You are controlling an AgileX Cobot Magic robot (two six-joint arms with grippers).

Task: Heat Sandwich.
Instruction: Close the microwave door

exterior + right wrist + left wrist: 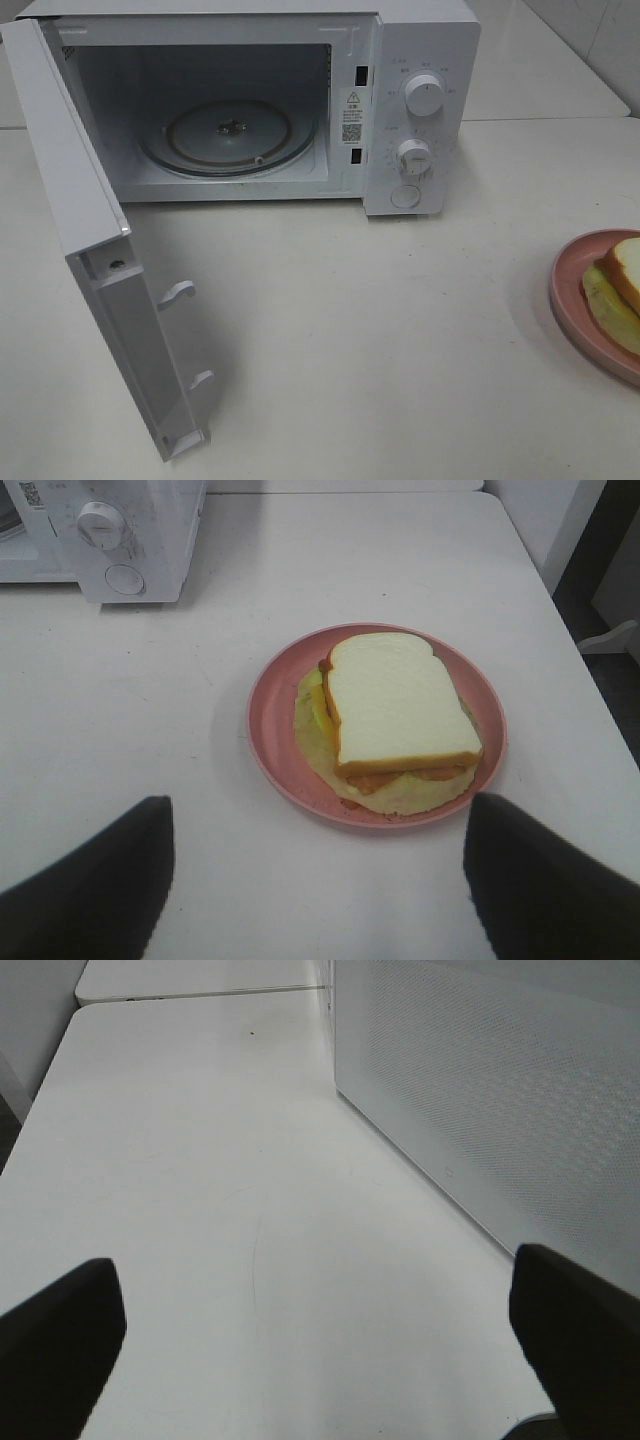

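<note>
The sandwich (400, 705), white bread with a tan crust and yellow-green filling, lies on a round pink plate (270, 715) on the white table. In the exterior view sandwich (622, 285) and plate (570, 285) show only partly at the right edge. My right gripper (320, 880) hovers open just short of the plate, its dark fingers (90, 890) spread. The white microwave (420, 100) stands at the back with its door (90, 240) swung wide open and its glass turntable (230, 135) bare. My left gripper (320, 1340) is open over bare table beside the microwave's open door.
The open door juts far forward on the left of the table. Two control knobs (424, 96) sit on the microwave's right panel. A table edge and dark floor (610, 590) lie just right of the plate. Neither arm shows in the exterior view.
</note>
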